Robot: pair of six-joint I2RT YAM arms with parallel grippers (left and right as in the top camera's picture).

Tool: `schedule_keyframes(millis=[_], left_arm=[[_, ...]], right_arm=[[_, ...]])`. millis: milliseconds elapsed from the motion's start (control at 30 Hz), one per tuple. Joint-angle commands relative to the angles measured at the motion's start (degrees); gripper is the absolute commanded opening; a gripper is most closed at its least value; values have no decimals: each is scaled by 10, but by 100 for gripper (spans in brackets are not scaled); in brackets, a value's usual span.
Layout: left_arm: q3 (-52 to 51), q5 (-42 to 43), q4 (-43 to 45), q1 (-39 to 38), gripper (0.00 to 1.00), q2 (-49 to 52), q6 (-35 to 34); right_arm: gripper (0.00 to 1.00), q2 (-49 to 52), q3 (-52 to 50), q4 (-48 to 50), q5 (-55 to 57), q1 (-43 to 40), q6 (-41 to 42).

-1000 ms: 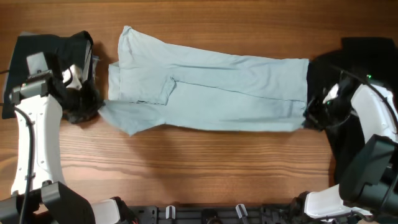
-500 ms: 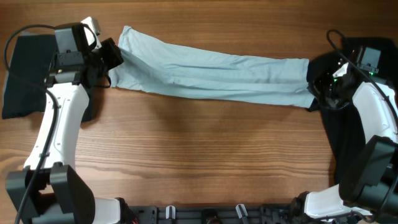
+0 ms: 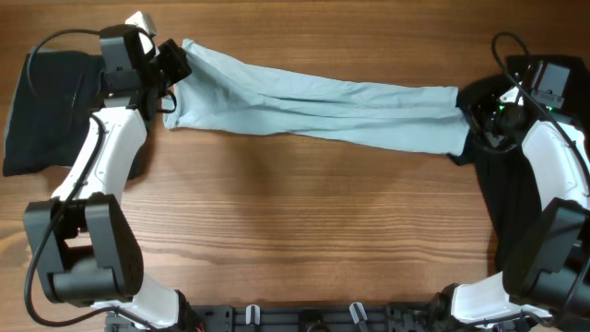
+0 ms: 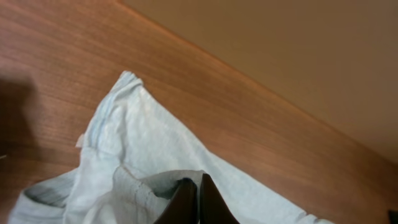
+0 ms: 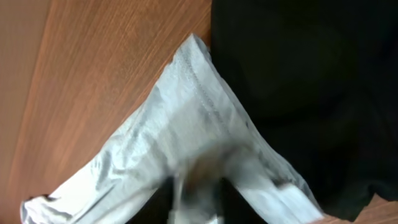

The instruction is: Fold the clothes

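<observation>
The pale aqua-blue T-shirt (image 3: 313, 106) is stretched in a long band across the far half of the table between my two grippers. My left gripper (image 3: 171, 66) is shut on its left end, which also shows in the left wrist view (image 4: 149, 155) with my fingertips (image 4: 198, 190) pinched on a fold. My right gripper (image 3: 472, 118) is opening at its right end; the right wrist view shows the cloth (image 5: 186, 124) draped over my fingers (image 5: 199, 186), blurred. A black T-shirt (image 3: 41, 111) lies at the far left. Another black one (image 3: 512, 184) lies at the right, under my right arm.
The wooden table (image 3: 295, 240) is bare wood in front of the stretched shirt. Its far edge (image 4: 261, 87) runs just behind the left gripper. The black shirt (image 5: 311, 74) lies right beside the right gripper.
Both grippers have lifted the shirt's two ends and carried them toward the far side, so the flat shirt has become a narrow band. The left gripper moved furthest, to the far left.
</observation>
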Motion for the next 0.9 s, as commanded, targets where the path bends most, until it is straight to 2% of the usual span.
schedule_keyframes(millis=[0,33,67,100,200,267,333,400,433,500,633,700,767,833,867], left_arm=[[8,-6,16,-3,25,7,-6],[8,-6,16,-3,45,7,-6],[8,-6,15,-3,60,7,-6],[8,-6,12,-3,65,7,1],[8,-2,-21,1,72,7,14],[8,44,-102,-3,64,8,41],[8,37,-171,-16,62,15,75],[8,31,-195,-30,51,32,97],[8,29,-196,-36,49,42,108],[8,11,-190,-44,57,73,108],[8,14,-188,-44,56,117,119],[8,26,-183,-44,50,135,119],[8,36,-156,-45,35,138,119],[8,47,-120,-49,29,138,115],[8,46,-113,-53,21,138,115]], right_arm=[[82,9,9,-5,-21,2,-64],[84,9,9,-12,-21,2,-73],[85,9,9,-23,-21,2,-86],[86,9,9,-36,-20,2,-103],[87,9,9,-70,-20,2,-148],[87,9,9,-92,-20,2,-158],[85,9,9,-104,-21,2,-161],[79,9,9,-112,-33,3,-165],[78,9,9,-113,-35,5,-168],[77,9,9,-113,-35,11,-167],[77,9,9,-112,-35,15,-167],[77,9,9,-111,-35,15,-167],[77,9,9,-110,-35,15,-167],[76,9,9,-110,-31,15,-165],[76,9,9,-110,-31,15,-165]])
